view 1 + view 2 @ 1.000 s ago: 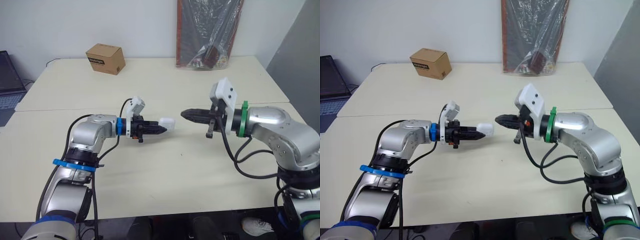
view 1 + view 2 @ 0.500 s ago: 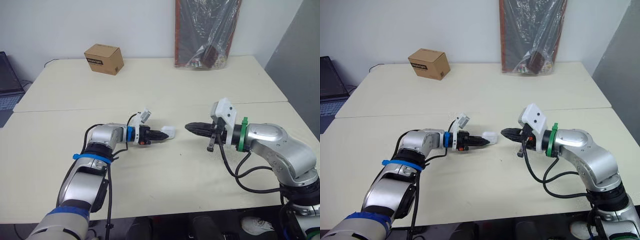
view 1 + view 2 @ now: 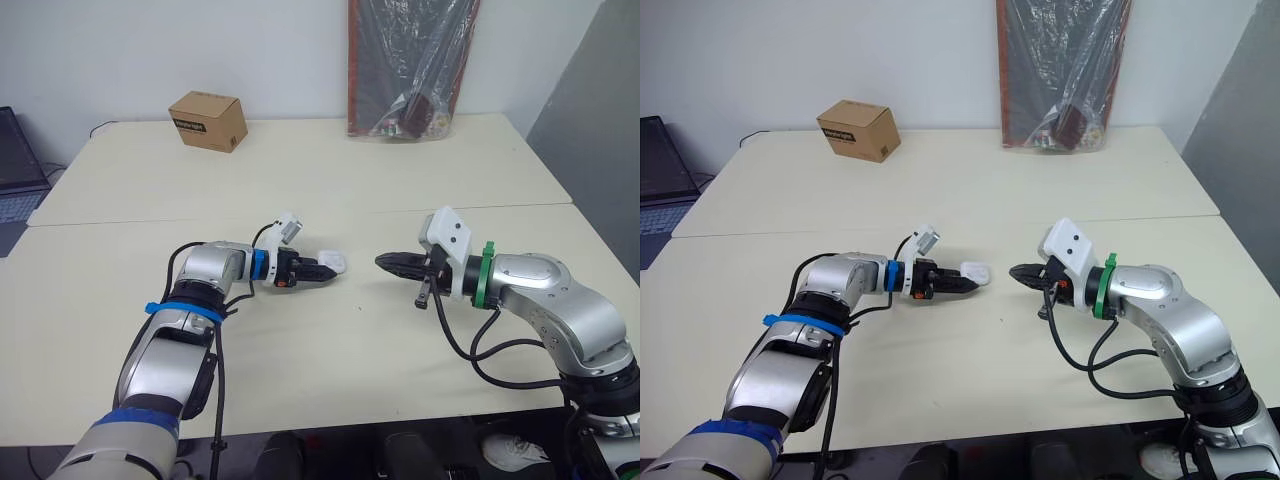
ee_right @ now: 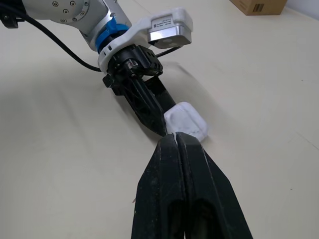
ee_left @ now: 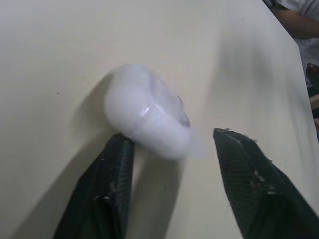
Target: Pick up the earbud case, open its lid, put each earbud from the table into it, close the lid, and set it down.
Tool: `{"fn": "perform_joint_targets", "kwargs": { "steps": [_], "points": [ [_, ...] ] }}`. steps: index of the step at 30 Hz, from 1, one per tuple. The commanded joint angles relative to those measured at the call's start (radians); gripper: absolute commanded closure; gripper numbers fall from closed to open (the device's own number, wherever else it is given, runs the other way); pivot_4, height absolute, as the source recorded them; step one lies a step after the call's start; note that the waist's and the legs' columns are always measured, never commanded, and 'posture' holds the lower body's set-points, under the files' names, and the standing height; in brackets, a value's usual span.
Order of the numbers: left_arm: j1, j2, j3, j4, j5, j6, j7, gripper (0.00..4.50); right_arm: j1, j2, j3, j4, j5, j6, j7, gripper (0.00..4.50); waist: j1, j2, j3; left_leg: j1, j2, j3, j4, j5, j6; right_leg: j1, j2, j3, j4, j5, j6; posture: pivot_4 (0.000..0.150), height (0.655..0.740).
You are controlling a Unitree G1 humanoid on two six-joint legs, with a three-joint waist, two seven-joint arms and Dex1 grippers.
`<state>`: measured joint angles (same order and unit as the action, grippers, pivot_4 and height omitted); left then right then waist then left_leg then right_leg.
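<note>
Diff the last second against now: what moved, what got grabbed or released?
The left gripper came down to the table, set the earbud case on it and opened; the case now lies released at its fingertips. The right gripper sank lower too, staying shut and pointed at the case. The cardboard box at the back stayed put.

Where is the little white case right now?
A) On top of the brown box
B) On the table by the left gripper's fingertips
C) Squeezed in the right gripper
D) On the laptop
B: the earbud case lies on the table at the tips of the left gripper, whose fingers stand apart.
</note>
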<state>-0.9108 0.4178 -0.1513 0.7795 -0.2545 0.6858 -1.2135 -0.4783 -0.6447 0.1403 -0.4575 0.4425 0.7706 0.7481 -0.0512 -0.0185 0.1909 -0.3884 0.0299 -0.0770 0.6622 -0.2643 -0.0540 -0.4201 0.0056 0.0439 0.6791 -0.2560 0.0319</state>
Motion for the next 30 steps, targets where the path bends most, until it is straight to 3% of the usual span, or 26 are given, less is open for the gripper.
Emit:
{"fn": "perform_joint_targets", "kwargs": {
  "steps": [1,2,10,15,20,25,30],
  "points": [
    [0.005,0.044,-0.001,0.013,0.051,-0.019,0.041,0.79,-0.004,-0.007,-0.010,-0.014,-0.008,-0.022,0.007,4.50,0.000,0.000,0.000,0.001,0.000,0.000,0.000,0.000,0.000,0.001,0.000,0.000,0.000,0.000,0.000,0.150,0.7400],
    [0.009,0.055,0.001,0.002,0.050,-0.018,0.037,0.50,-0.004,-0.007,-0.009,-0.014,-0.008,-0.023,0.007,4.50,-0.001,0.000,0.000,0.002,0.000,0.000,0.000,0.001,0.001,0.001,0.000,0.000,0.001,0.000,0.000,0.150,0.7400],
    [0.098,0.179,-0.007,-0.140,0.065,-0.047,0.002,0.50,-0.005,-0.002,-0.005,-0.006,-0.013,-0.032,0.014,4.50,-0.017,0.000,0.000,0.004,0.001,0.000,-0.002,0.002,0.003,0.000,0.002,0.002,0.001,0.001,-0.001,0.150,0.7400],
    [0.232,0.233,0.094,-0.337,0.003,-0.103,0.047,0.50,0.007,0.020,-0.016,-0.014,-0.008,-0.026,-0.009,4.50,-0.018,0.000,0.000,0.004,0.001,0.001,-0.003,0.002,0.003,-0.001,0.002,0.004,0.001,0.001,-0.001,0.150,0.7400],
    [0.455,0.194,0.251,-0.633,-0.069,-0.150,0.200,0.50,0.115,0.099,-0.031,-0.125,0.041,0.067,-0.116,4.50,-0.003,0.000,0.000,0.001,0.002,0.001,-0.003,0.002,0.003,-0.002,0.001,0.002,0.000,0.000,-0.002,0.150,0.7400],
    [0.723,0.118,0.349,-0.937,-0.099,-0.171,0.368,0.50,0.325,0.160,-0.006,-0.223,-0.022,-0.005,-0.225,4.50,0.018,0.000,0.000,-0.002,0.000,0.001,-0.002,0.001,0.002,-0.002,-0.004,0.001,-0.001,-0.001,-0.001,0.150,0.7400],
    [0.894,0.044,0.395,-1.073,-0.084,-0.205,0.519,0.50,0.471,0.221,-0.027,-0.286,-0.035,-0.017,-0.316,4.50,0.020,-0.001,-0.001,-0.001,-0.002,0.002,-0.001,0.001,0.002,0.000,-0.006,0.001,-0.002,0.000,0.001,0.150,0.7400]
  ]
}}
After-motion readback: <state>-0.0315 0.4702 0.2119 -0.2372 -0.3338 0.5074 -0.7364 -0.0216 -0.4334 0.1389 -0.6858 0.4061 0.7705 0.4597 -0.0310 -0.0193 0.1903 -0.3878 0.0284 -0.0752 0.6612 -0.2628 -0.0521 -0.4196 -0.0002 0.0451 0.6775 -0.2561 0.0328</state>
